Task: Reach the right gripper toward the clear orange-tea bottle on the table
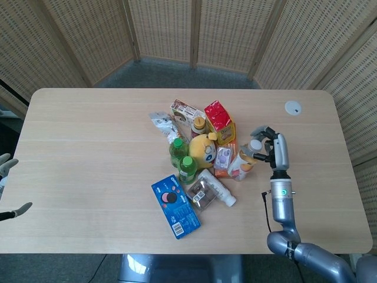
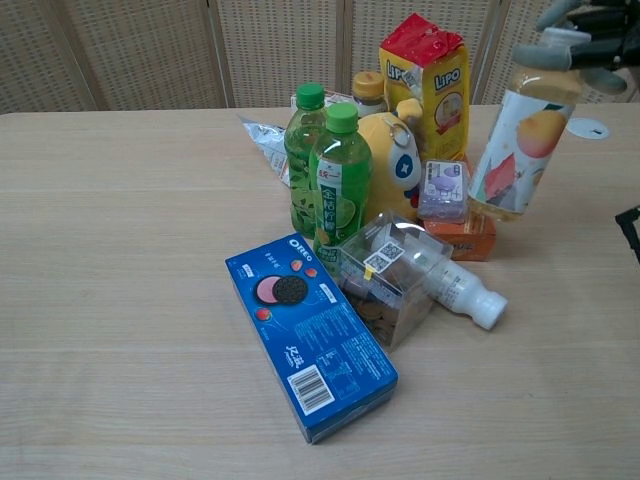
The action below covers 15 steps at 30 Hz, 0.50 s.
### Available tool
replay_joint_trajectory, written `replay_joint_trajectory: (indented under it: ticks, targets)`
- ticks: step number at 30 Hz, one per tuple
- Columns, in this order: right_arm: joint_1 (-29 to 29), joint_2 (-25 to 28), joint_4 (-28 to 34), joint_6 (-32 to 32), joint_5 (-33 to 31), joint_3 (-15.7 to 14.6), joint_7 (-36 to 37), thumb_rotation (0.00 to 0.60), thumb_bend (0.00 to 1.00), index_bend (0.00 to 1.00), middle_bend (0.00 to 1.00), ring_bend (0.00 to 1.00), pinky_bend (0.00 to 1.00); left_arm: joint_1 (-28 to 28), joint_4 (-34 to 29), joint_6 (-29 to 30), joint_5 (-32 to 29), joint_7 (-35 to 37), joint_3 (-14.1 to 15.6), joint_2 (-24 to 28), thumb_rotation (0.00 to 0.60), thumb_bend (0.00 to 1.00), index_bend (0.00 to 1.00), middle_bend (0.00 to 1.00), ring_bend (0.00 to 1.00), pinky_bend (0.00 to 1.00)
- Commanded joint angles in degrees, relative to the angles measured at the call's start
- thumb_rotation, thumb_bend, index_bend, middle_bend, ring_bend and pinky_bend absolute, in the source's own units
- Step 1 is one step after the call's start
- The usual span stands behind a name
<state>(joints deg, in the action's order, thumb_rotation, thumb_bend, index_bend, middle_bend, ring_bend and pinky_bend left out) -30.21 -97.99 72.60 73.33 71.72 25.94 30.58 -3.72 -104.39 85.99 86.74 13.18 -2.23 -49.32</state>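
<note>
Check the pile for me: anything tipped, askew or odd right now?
Yes: the orange-tea bottle hangs tilted, clear of the table, gripped at its cap by the right hand. A white bottle lies on its side beside the clear cookie box.

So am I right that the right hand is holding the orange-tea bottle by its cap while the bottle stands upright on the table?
Not quite: the right hand does hold the orange-tea bottle by its cap, but the chest view shows the bottle tilted and lifted clear of the table.
</note>
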Motion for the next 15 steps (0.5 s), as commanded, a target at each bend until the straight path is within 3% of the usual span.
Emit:
replay_joint_trajectory:
  ticks: [1, 8, 15]
  targets:
    - [-0.5, 2.9, 5.7, 1.8, 0.2, 2.1, -3.7, 0.6, 0.06, 0.53, 0.89, 0.72, 1.0, 0.0, 0.0, 0.1, 0.0, 0.2, 0.0, 0.1, 0.6, 0.0, 0.15, 0.0, 0.0, 0.0]
    - [-1.6, 7.1, 15.1, 3.9, 0.0, 5.5, -10.2, 0.6, 0.06, 0.53, 0.89, 0.72, 1.0, 0.1, -0.1, 0.2, 0.3, 0.5, 0.0, 0.2, 0.6, 0.0, 0.15, 0.0, 0.0, 0.0]
    - [-2.6, 9.4, 20.2, 4.7, -1.2, 7.4, -13.9, 0.6, 0.06, 0.53, 0.89, 0.72, 1.0, 0.2, -0.2, 0.4, 0.7, 0.4, 0.2, 0.2, 0.6, 0.0, 0.15, 0.0, 0.0, 0.0]
